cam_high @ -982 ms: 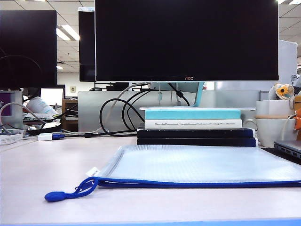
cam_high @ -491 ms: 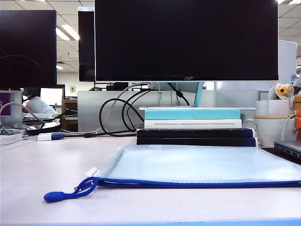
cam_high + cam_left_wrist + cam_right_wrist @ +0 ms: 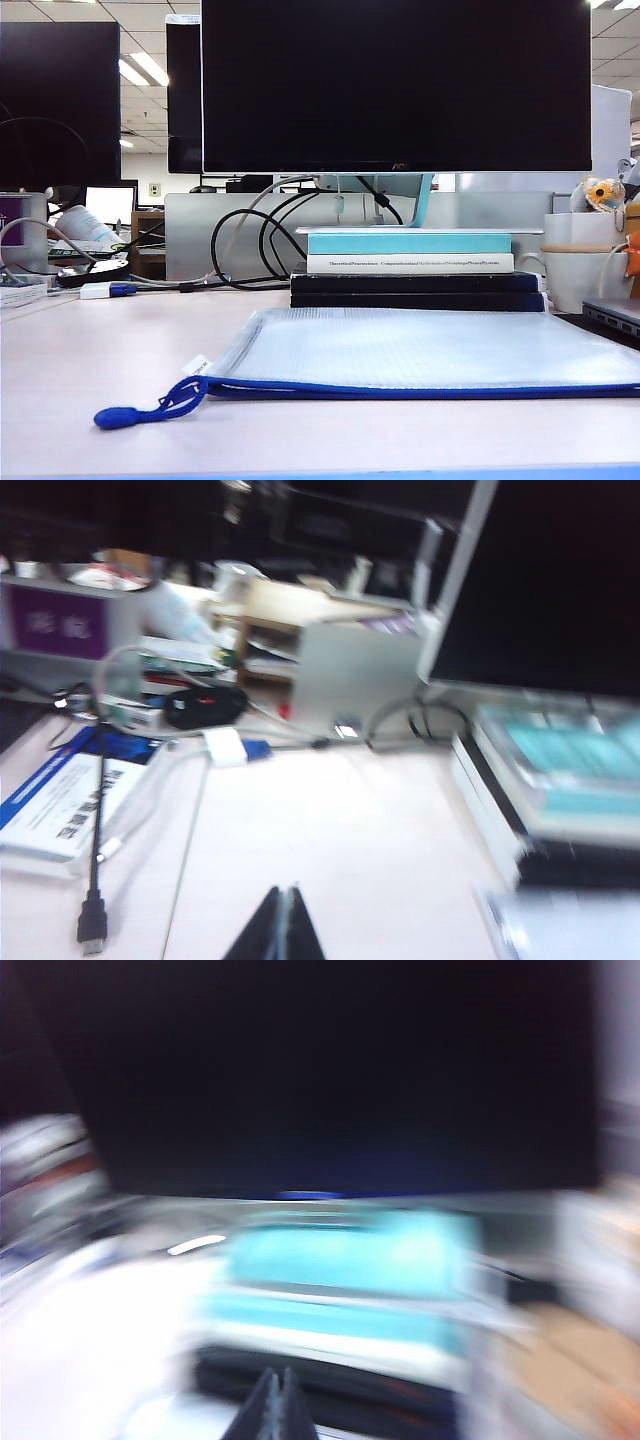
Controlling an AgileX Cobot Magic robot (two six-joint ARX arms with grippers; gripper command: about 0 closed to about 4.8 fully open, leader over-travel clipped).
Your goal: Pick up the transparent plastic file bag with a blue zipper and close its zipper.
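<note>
The file bag [image 3: 420,355] lies flat on the desk [image 3: 90,350] at 6 o'clock from the stacked books [image 3: 415,270], its zipper [image 3: 420,390] along the near edge. Both grippers, left [image 3: 281,925] and right [image 3: 273,1408], hover with fingers pressed together, touching nothing (both wrist views are blurred). Slick mesh-textured plastic could slide or buckle under a shallow pinch; the knobbed cord pull [image 3: 120,417] at 8 o'clock may slip.

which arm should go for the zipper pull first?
Probably left. The zipper pull lies at the file bag's left end. Left gripper and right gripper are both shut, holding nothing.
</note>
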